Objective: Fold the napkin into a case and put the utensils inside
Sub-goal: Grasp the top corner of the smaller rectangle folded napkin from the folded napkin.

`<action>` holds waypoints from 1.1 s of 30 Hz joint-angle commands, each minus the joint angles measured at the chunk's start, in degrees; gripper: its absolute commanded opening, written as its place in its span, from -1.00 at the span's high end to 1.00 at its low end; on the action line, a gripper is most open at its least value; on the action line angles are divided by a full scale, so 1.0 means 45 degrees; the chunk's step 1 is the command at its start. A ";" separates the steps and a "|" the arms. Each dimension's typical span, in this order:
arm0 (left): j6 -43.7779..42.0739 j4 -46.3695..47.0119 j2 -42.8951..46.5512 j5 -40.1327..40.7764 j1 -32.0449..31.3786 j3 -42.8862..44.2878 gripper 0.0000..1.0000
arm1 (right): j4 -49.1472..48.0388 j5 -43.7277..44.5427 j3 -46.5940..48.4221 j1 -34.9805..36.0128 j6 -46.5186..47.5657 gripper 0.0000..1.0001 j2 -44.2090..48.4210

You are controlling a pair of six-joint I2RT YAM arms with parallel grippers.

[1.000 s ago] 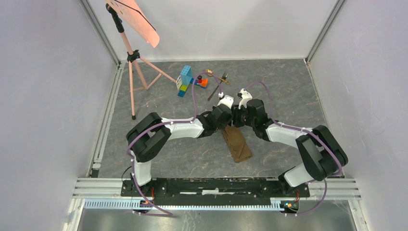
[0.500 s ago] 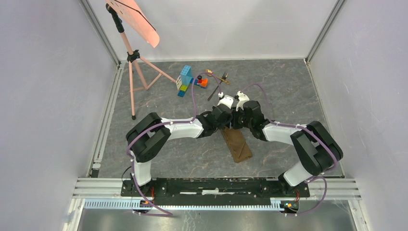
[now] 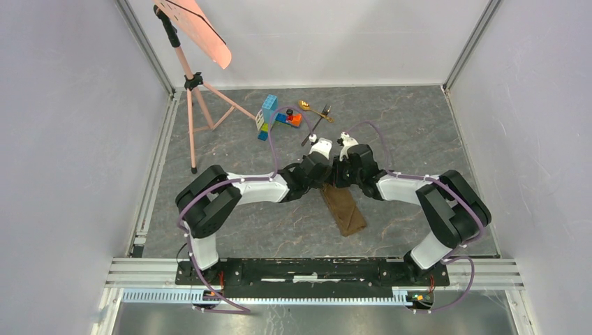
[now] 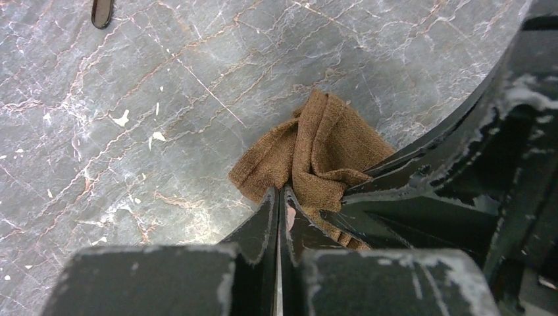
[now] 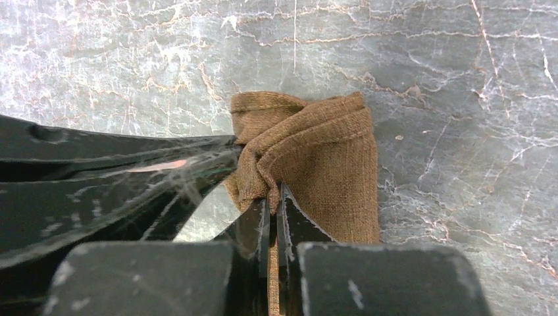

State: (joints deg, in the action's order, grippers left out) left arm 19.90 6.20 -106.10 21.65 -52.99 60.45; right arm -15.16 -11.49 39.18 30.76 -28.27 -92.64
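On grey marbled table [image 3: 419, 139], brown napkin [image 3: 347, 211], white walls [image 3: 335, 42], pink tripod [image 3: 193, 82]

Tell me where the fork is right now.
In the top view the fork lies on the far middle of the table, its tines by the gold spoon, right of the toy blocks and beyond the napkin.

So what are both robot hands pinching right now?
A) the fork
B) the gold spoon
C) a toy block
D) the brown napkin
D: the wrist views show the left gripper and the right gripper each shut on a bunched bit of the napkin, while the spoon and fork lie farther back.
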 commanded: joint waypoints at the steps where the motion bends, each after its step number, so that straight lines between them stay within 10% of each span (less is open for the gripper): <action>1: 0.0612 0.1617 0.1208 -0.0246 0.0192 -0.0466 0.95 | 0.0693 0.0063 0.0351 0.0058 0.0040 1.00 -0.0100; 8: 0.1007 0.2025 0.1009 -0.0804 0.0213 -0.0796 0.95 | -0.0101 -0.0999 0.1578 0.0097 0.0713 0.96 -0.1700; 13: 0.1417 0.1981 0.1034 -0.0832 0.0500 -0.1065 0.95 | 0.0001 -0.1393 0.0881 -0.0034 0.1405 0.40 -0.0330; 21: 0.1342 0.1827 0.1215 -0.0747 0.0632 -0.1302 0.95 | 0.0208 -0.1828 0.0318 -0.0364 0.2030 0.12 0.1235; 33: 0.1300 0.1807 0.1372 -0.0931 0.0658 -0.1245 0.95 | -0.0868 -0.2002 0.0637 -0.0362 0.1588 0.36 0.0015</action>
State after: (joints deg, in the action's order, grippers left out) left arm 23.73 11.86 -102.67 17.85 -50.22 54.89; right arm -14.74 -19.53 40.97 29.12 -20.27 -90.61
